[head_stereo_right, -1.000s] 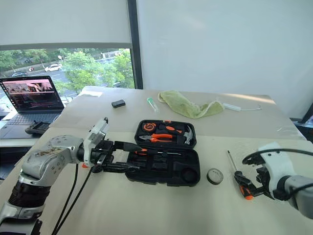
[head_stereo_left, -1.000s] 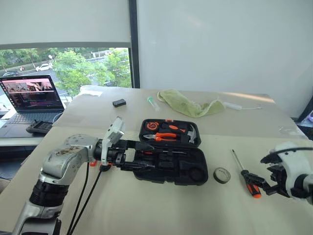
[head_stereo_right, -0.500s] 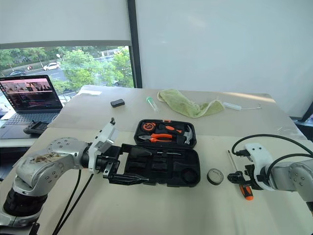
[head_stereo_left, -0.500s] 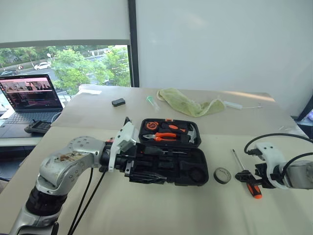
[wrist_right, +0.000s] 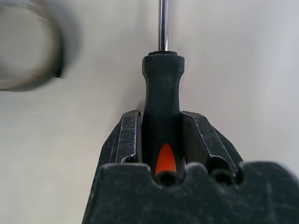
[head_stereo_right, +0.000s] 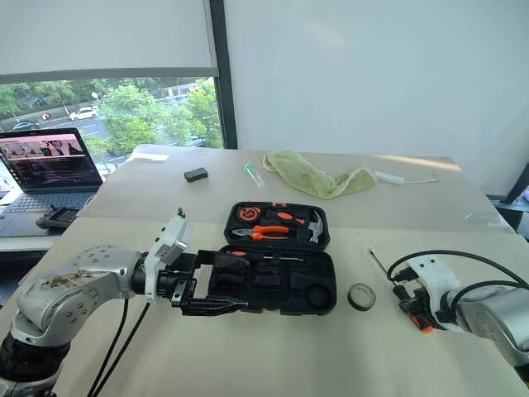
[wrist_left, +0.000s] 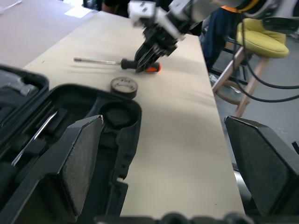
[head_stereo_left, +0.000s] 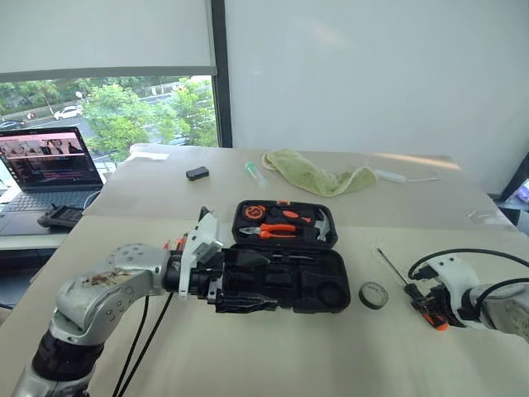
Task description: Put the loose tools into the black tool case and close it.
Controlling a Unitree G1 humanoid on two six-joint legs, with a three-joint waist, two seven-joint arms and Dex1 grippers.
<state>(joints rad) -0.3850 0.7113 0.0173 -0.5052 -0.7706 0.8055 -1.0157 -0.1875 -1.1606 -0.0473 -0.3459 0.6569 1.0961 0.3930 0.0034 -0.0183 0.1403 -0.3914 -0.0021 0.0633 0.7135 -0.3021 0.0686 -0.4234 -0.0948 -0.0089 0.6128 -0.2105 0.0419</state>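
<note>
right gripper [wrist_right: 161, 140]: fingers clamped on black-and-orange-handled screwdriver [head_stereo_left: 426, 308], on beige table [head_stereo_left: 331, 356] right of open black plastic tool case [head_stereo_left: 285, 277] | left gripper [wrist_left: 163, 172]: fingers wide apart, empty, beside case | risk: round handle could twist in the grip; dark tape roll [head_stereo_left: 375, 295] nearby may get knocked

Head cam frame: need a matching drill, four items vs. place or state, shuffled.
Items:
1. screwdriver
2. tape roll
3. black tool case
4. green cloth

States:
A. lying open
B. crumpled at the table's far side
C. handle between the right tool's fingers
D. loose on the table, right of the case

Pairs: 1-C, 2-D, 3-A, 4-B
</note>
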